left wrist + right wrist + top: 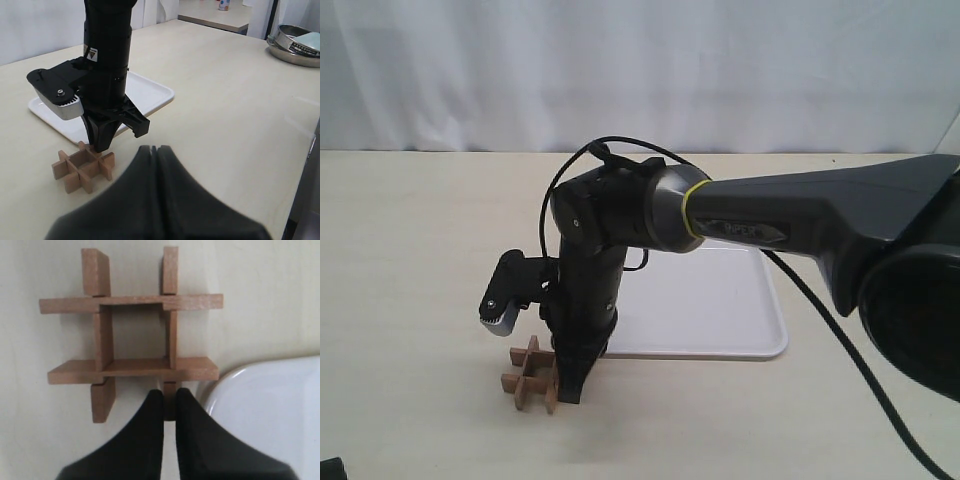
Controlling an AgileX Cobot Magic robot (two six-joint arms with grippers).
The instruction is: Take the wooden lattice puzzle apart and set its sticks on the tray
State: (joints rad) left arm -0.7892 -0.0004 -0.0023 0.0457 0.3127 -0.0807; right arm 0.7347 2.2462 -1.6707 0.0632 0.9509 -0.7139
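Light-brown wood, the wooden lattice puzzle (132,335) lay flat on the bench (420,250) with all four bars interlocked. It sat just beside a rounded corner of the white tray (720,300), outside its rim. My right claw (169,402) stood over the puzzle, fingers drawn narrow, pinching the end of one stick (171,335) on the tray side. My left claw (154,150) hung apart from the puzzle, fingers pressed together. Metal bowls (297,42) sat far off, their contents hidden.
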